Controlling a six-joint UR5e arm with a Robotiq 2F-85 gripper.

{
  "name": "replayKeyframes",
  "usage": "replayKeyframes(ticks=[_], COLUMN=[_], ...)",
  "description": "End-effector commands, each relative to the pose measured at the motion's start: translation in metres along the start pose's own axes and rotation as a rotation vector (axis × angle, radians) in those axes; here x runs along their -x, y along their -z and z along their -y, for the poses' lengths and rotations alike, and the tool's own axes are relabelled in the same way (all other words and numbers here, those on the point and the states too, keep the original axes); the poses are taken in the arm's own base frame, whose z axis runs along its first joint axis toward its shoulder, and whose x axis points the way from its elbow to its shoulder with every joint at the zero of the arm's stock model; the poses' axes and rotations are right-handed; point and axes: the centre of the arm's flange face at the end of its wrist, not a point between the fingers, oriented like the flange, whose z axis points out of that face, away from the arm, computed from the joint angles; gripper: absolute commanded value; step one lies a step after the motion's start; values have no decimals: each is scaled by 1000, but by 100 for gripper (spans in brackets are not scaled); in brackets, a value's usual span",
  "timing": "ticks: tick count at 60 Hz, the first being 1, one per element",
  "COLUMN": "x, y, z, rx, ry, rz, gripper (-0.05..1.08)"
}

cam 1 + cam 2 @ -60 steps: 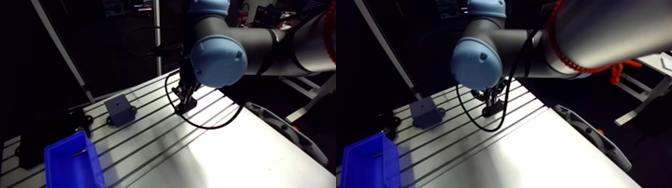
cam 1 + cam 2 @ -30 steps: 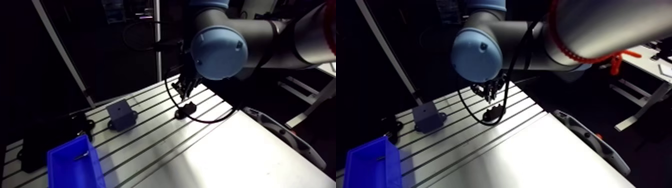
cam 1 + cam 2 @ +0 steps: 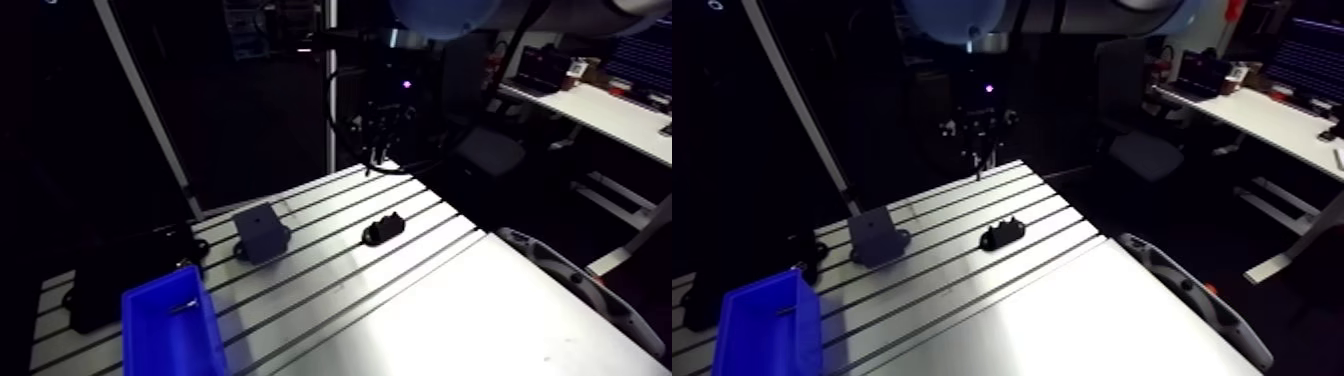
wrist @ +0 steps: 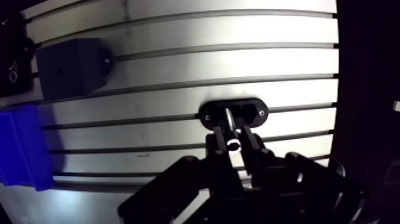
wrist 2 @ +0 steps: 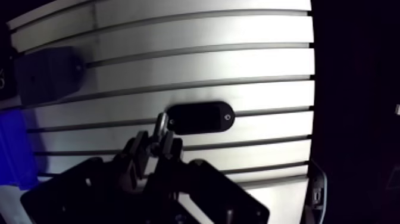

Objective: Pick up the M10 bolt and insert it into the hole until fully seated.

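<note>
Misalignment is the likely trouble: the end effector (image 4: 233, 142) is clamped on the M10 bolt (image 4: 229, 124), a slim, shiny metal cylinder held above the black oval holder (image 4: 253, 111). Its smooth shank could tilt or slip in that narrow pinch and jam at the hole's mouth. The grey block (image 4: 71, 65), matte and boxy with a small dark hole in its top face, sits well apart on the slotted, brushed-aluminium surface (image 4: 178, 33), near a blue plastic bin (image 4: 21, 149).
</note>
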Motion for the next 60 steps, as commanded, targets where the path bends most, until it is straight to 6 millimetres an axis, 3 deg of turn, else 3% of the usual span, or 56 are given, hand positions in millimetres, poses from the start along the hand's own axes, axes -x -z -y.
replayKeyframes(ticks=[1, 7, 11, 22, 38, 47, 60], x=[-45, -58, -71, -78, -95, -95, -104], y=[80, 82, 78, 69, 46, 48, 44], z=[70, 86, 108, 154, 202, 237, 265], rx=[-32, -22, -4, 5, 13, 48, 54], ry=[5, 6, 23, 80, 117, 171, 212], rz=[152, 165, 178, 260, 310, 299, 289], gripper=[108, 108, 108, 108, 108, 108, 107])
